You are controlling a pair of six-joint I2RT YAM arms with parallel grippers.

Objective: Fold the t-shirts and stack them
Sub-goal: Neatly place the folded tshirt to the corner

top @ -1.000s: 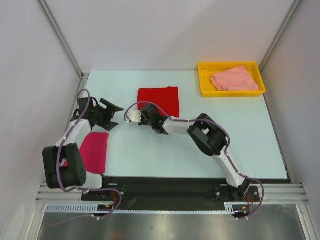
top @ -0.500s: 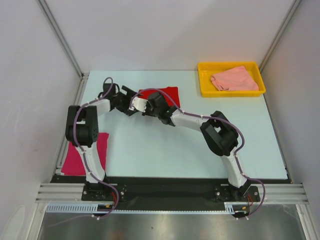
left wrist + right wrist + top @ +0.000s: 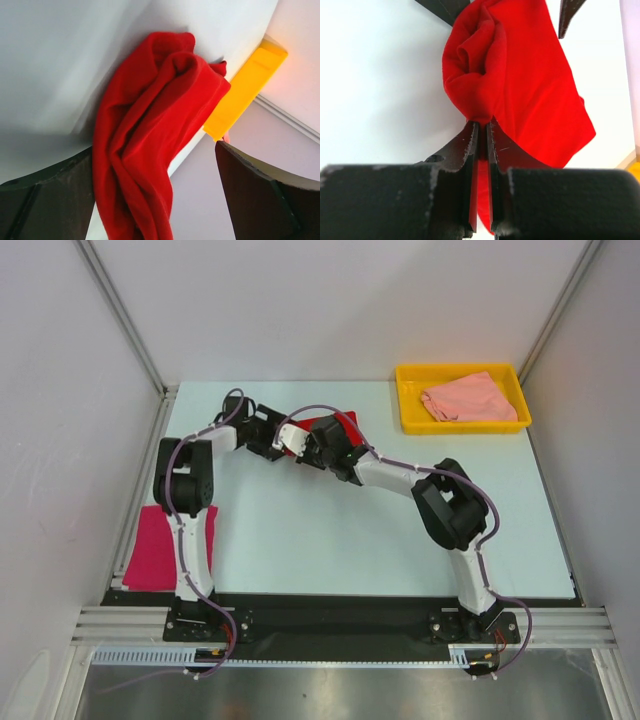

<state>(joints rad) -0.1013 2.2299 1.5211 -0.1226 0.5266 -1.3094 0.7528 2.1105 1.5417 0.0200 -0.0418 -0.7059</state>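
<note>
The right gripper's [image 3: 481, 131] fingers [image 3: 470, 150] are pressed nearly together with a thin fold of the red t-shirt [image 3: 520, 75] pinched between them; the cloth bulges into a rounded wad just past the tips and spreads away to one side in a flatter sheet.

The left gripper [image 3: 155, 150] faces the same cloth from the other side, its fingers [image 3: 55, 185] standing wide apart; the bunched red cloth runs down between them, close against one finger and well apart from the other, and no clamp on it shows.

From above, the two grippers sit near each other at the far middle of the table [image 3: 320, 540], the left gripper [image 3: 262, 432] on the left of the crumpled red t-shirt [image 3: 338, 425] and the right gripper [image 3: 308, 445] just beside it at the cloth's near-left edge; both arms are stretched far forward.

The magenta t-shirt [image 3: 155, 545] lies flat at the near left edge of the table, beside the left arm's base; the salmon t-shirt [image 3: 468, 398] lies loosely folded inside the yellow tray [image 3: 404, 400] at the far right corner, well apart from both grippers.
</note>
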